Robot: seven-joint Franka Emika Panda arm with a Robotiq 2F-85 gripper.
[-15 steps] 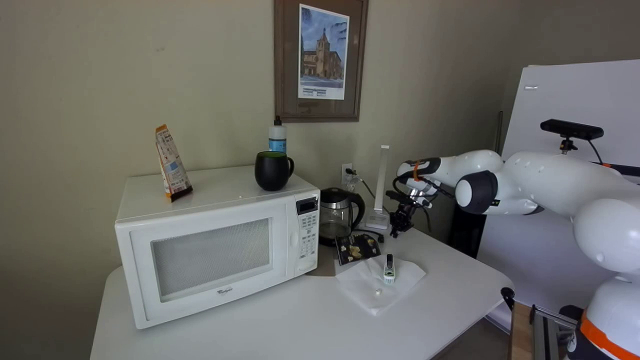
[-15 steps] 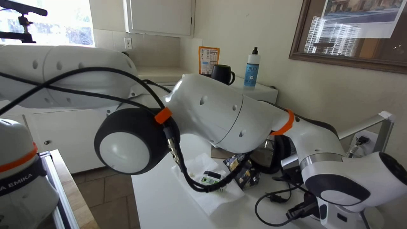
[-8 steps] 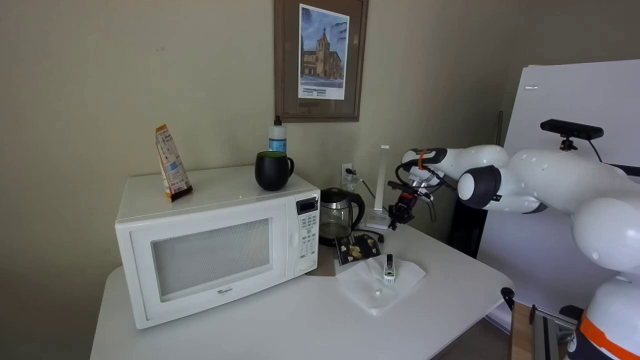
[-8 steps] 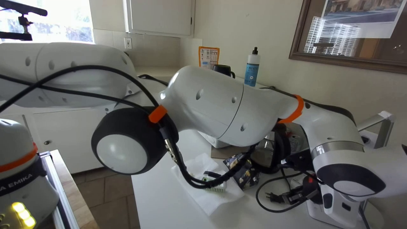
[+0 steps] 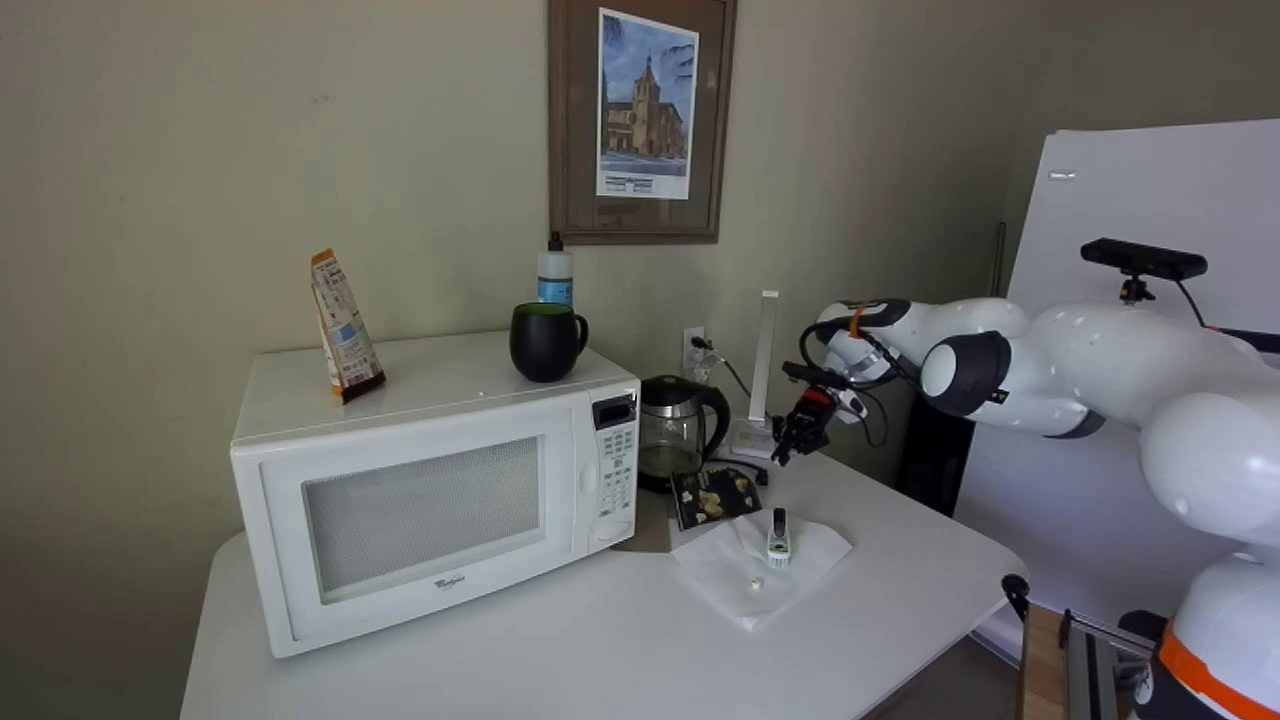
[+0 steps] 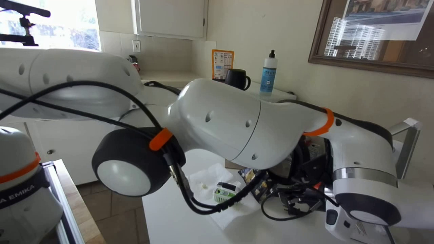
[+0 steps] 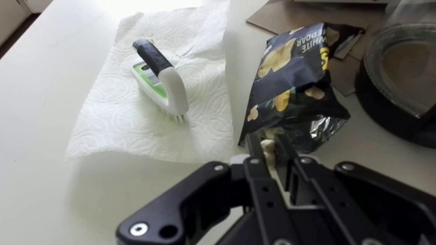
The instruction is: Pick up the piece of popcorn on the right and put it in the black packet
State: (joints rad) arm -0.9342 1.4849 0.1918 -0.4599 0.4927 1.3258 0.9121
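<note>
In the air near the black packet (image 7: 289, 85), my gripper (image 7: 268, 144) pinches the popcorn piece (image 7: 268, 148); pick-up looks done, lowering it inside and releasing remain.

Tan wall (image 5: 430, 150). Window (image 6: 73, 22) very bright. White cupboard (image 6: 171, 17) hung up high. Brown floor tiles (image 6: 112, 210). White counter (image 5: 560, 650) close to wall.

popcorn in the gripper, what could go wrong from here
The popcorn piece might slip or crumble: it is small and pinched at the very end of the gripper. It could land outside the black packet, which lies on its side with no clear opening visible. The arm might also bump the kettle beside the packet.
</note>
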